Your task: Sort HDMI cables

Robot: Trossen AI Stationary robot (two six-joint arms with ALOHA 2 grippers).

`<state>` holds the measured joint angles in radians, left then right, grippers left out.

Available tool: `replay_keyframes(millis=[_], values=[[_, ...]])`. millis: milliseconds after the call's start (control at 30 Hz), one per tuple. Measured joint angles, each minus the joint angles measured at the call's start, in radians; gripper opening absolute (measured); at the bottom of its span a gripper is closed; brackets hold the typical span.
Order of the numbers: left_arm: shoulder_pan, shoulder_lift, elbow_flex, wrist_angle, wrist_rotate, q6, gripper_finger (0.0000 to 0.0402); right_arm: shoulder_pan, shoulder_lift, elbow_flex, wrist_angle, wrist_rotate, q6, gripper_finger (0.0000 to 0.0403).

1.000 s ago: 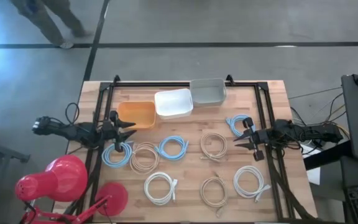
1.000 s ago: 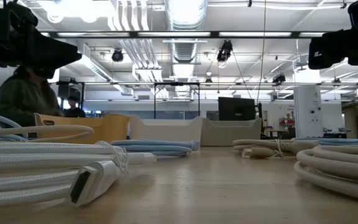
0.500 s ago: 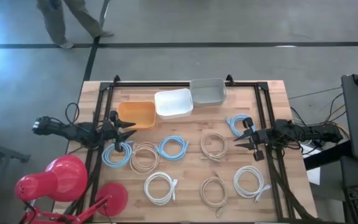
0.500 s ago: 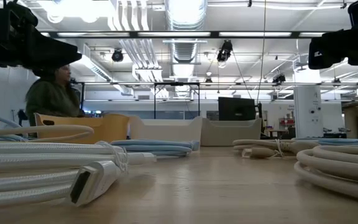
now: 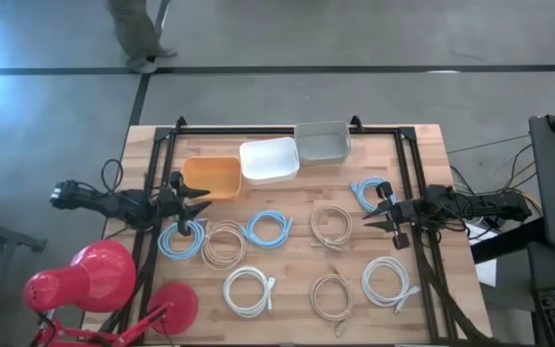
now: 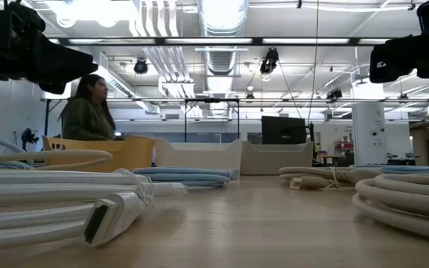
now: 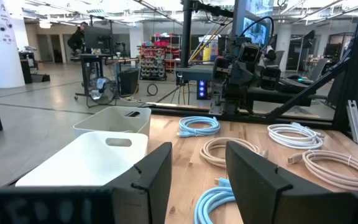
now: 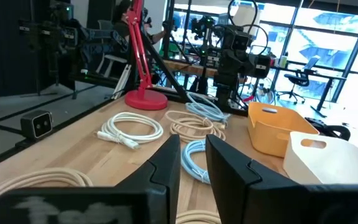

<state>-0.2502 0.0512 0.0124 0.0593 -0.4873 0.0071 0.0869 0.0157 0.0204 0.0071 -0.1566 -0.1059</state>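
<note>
On the wooden table [image 5: 287, 289], eight coiled HDMI cables [image 5: 268, 228] are lying; left gripper [image 5: 200, 203] at nine o'clock and right gripper [image 5: 375, 213] at three are hovering, both parted, empty.

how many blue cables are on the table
3. One blue coil lies under the left gripper, one sits mid-table, and one is beside the right gripper. None seem hidden.
</note>
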Motion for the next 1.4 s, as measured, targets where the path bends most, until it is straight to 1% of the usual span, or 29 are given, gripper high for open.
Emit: replay_keyframes(millis=[333, 733, 1233, 1400], values=[[0.000, 0.000, 0.000, 0.000, 0.000, 0.000, 0.0156, 0.000, 0.000, 0.000, 0.000, 0.000, 0.000, 0.0086], [0.000, 0.000, 0.000, 0.000, 0.000, 0.000, 0.0156, 0.000, 0.000, 0.000, 0.000, 0.000, 0.000, 0.0068], [0.000, 0.000, 0.000, 0.000, 0.000, 0.000, 0.0156, 0.000, 0.000, 0.000, 0.000, 0.000, 0.000, 0.0088], [0.000, 0.000, 0.000, 0.000, 0.000, 0.000, 0.0156, 0.000, 0.000, 0.000, 0.000, 0.000, 0.000, 0.0086]])
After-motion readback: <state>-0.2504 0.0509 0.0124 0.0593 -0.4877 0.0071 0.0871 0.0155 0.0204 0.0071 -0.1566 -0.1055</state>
